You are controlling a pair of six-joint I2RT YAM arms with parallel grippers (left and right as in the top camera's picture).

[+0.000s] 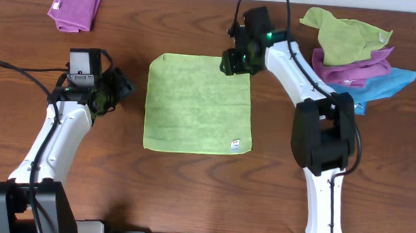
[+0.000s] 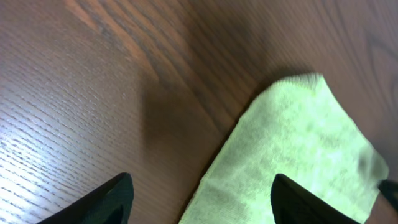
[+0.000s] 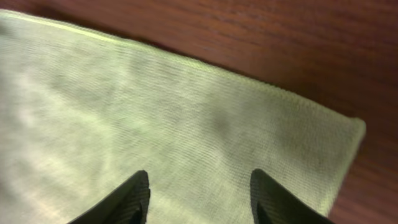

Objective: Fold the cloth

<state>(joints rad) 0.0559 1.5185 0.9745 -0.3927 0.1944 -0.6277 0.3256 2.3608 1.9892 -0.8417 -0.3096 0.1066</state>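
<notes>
Two grippers, both w/ fingers apart & nothing pinched; bright lime-green square microfibre cloth (image 1: 194,101) lies flat & unfolded mid-way across the dark wooden table (image 1: 188,196), small white tag (image 1: 237,143) at its near-right corner.

Right gripper (image 1: 235,62) sits over the cloth's far-right corner; in the right wrist view its black fingertips (image 3: 127,202) straddle flat fabric w/ the hem & corner just ahead; prob. has just let go of that corner after spreading the cloth. Left gripper (image 1: 118,88) hangs just beside the cloth's left edge, off the fabric; its wrist view shows the cloth's edge between the tips & a cloth corner ahead to one side; looks lined up to take its own side so both arms can lift one edge together, tho that's a guess. No fold made in this cloth yet; task already under way.

Spares lie well apart from the work: lone folded purple cloth (image 1: 76,8) far-left; heap far-right of duller olive-green cloth (image 1: 342,34) over purple cloths (image 1: 354,68) & a blue cloth (image 1: 390,81); parked clear of the arms, I'd say.

Hard to make out: right gripper's body hides the cloth corner from overhead; both wrist views cut the fingers off at the bottom edge & are soft; left tips are off the fabric, but whether they touch the table, or the right tips touch fabric or table, can't tell.
</notes>
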